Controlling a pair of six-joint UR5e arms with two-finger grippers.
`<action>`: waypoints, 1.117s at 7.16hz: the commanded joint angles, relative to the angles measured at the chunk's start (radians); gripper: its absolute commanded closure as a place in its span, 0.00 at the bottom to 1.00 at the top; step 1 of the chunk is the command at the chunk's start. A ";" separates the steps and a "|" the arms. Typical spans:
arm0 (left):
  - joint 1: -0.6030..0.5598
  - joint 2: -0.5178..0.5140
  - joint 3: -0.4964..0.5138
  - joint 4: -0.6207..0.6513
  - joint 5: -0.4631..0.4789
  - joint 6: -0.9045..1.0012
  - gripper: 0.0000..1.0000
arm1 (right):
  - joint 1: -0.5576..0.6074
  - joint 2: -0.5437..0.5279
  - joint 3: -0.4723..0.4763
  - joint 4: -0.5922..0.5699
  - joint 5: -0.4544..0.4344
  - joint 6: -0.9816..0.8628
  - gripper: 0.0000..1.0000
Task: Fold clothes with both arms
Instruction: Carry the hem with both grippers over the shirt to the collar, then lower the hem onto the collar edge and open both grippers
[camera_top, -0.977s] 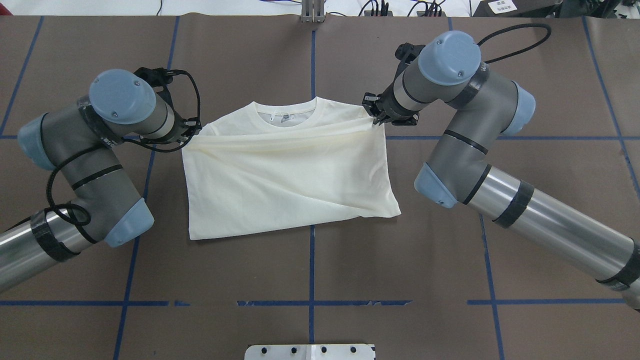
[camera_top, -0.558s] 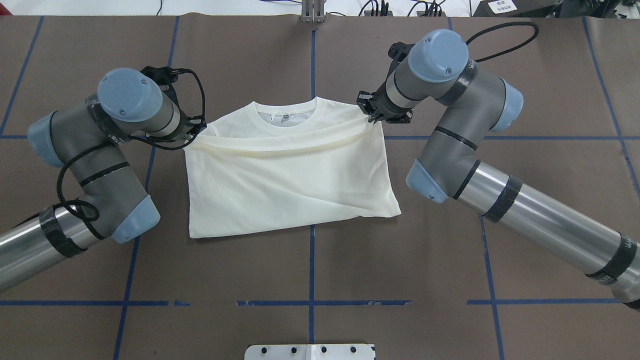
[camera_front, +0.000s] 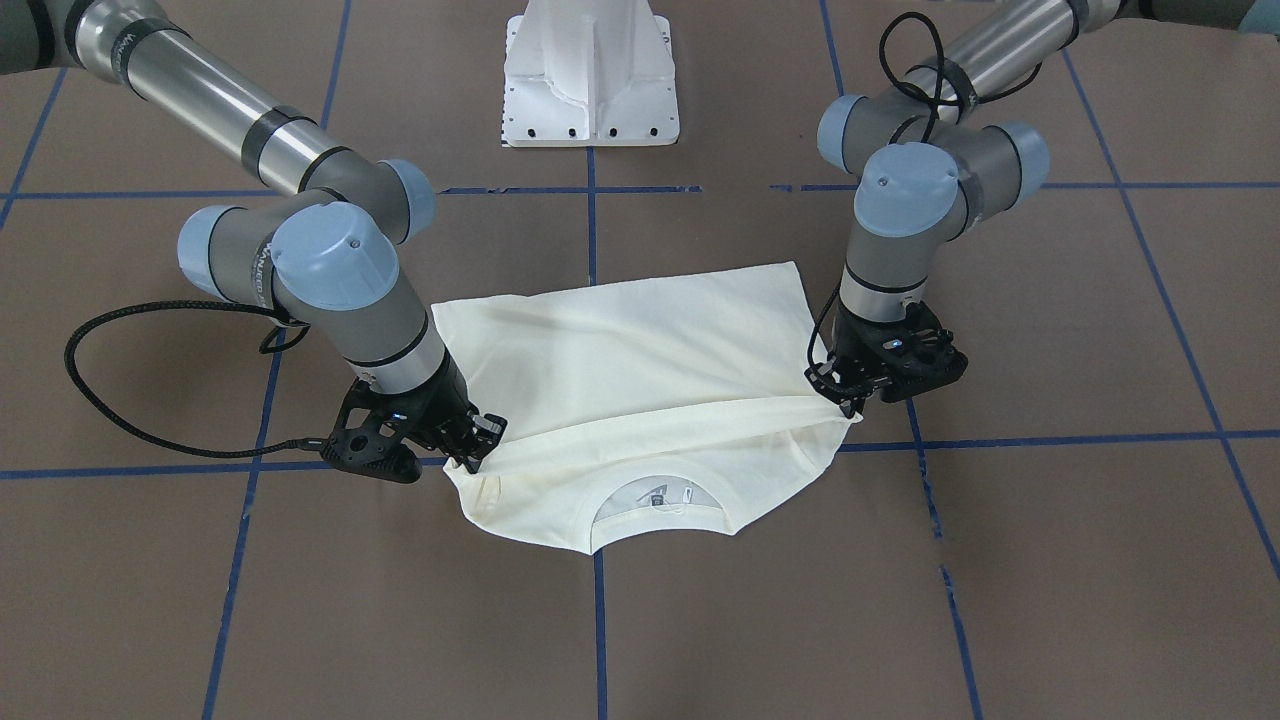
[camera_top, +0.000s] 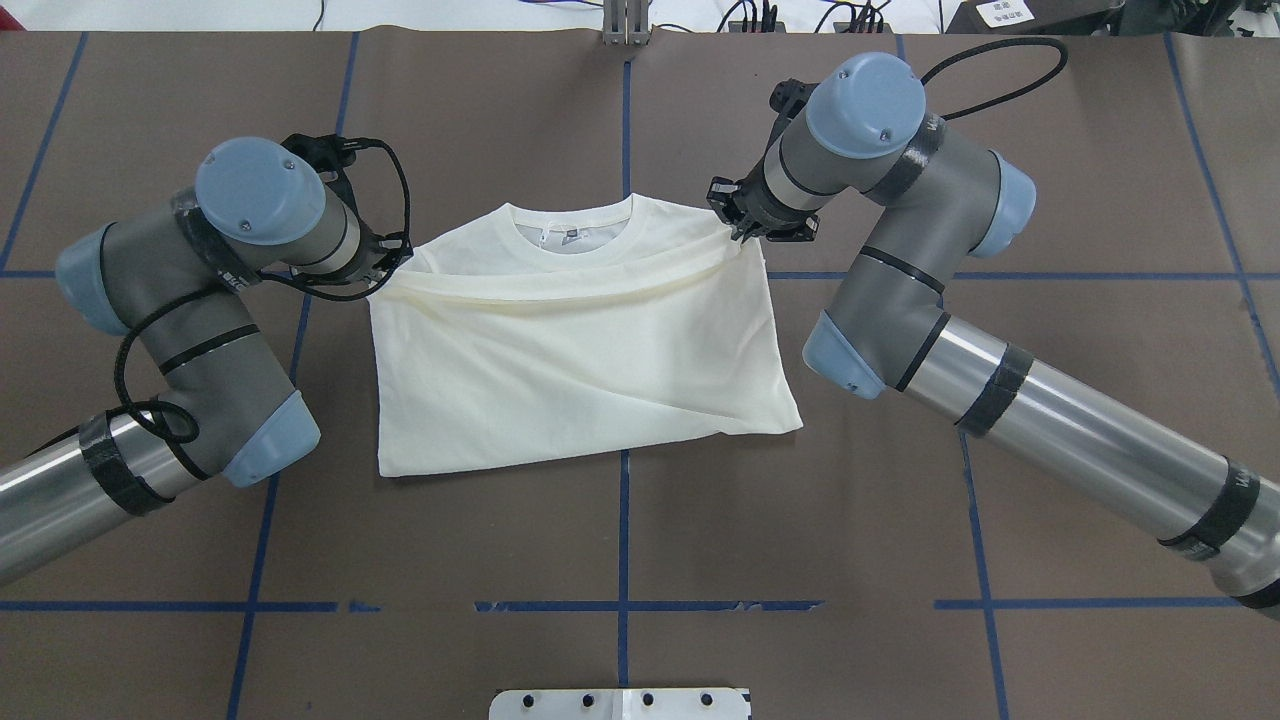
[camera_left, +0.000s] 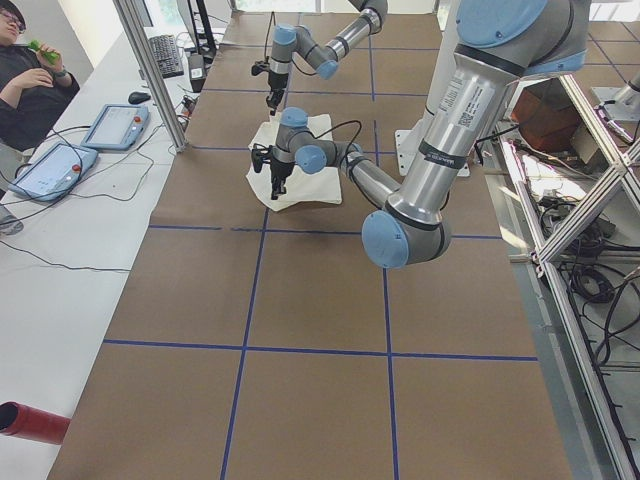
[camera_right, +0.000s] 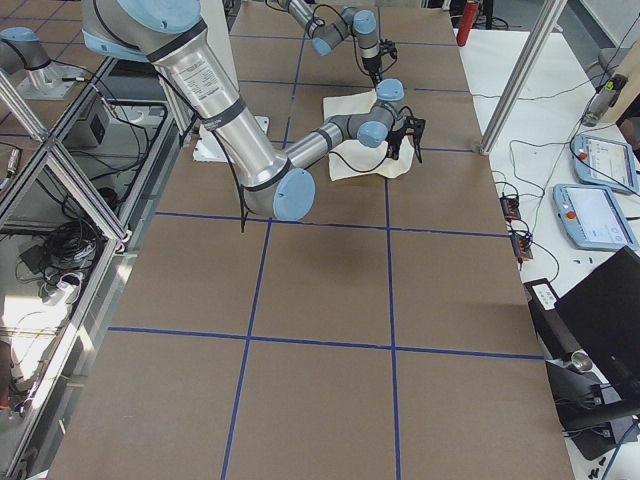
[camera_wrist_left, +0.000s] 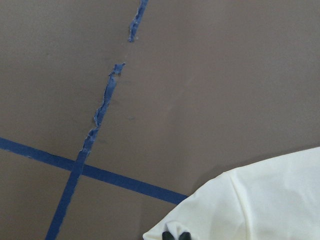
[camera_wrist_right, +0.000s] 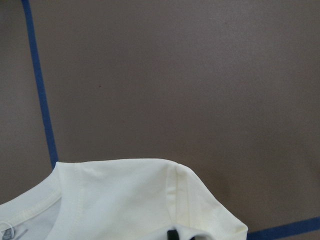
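**Surface.** The brown surface (camera_top: 800, 520) was marked into a grid by blue tape lines (camera_top: 622, 520). The tape was torn and ragged in places in the left wrist view.

**Arms.** The left arm (camera_top: 200, 290) and the right arm (camera_top: 1050, 430) both reached in towards the middle. Each was bent at the elbow with its wrist angled down at the cloth.

**Garment.** The cream T-shirt (camera_top: 570, 360) lay at the centre of the surface, between the two arms. Its plain side faced up and its collar (camera_top: 575, 215) was on the far side from the robot. The body was doubled over. The upper layer's edge was gathered into a raised, creased band running from one hand to the other, just short of the collar. The near edge rested flat on the surface.

**Hands.** The left hand (camera_top: 388, 256) was at the shirt's left shoulder corner, and the right hand (camera_top: 745, 228) at the right shoulder corner. Each appeared closed on the gathered edge of the cloth. However, the fingertips (camera_wrist_left: 176, 235) showed only as small dark tips at the fabric's rim in the wrist views, so the grip could not be confirmed in detail.

**Minor item.** A small label (camera_front: 660, 494) showed inside the collar.
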 joint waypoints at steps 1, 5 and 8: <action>-0.005 -0.001 0.002 0.003 0.000 0.012 1.00 | 0.033 0.014 -0.018 -0.001 0.004 -0.001 1.00; -0.040 -0.003 0.008 0.006 0.002 0.013 1.00 | 0.058 0.017 -0.046 0.000 0.036 -0.020 1.00; -0.043 -0.014 0.028 -0.002 0.000 0.025 1.00 | 0.057 0.019 -0.048 0.002 0.036 -0.020 1.00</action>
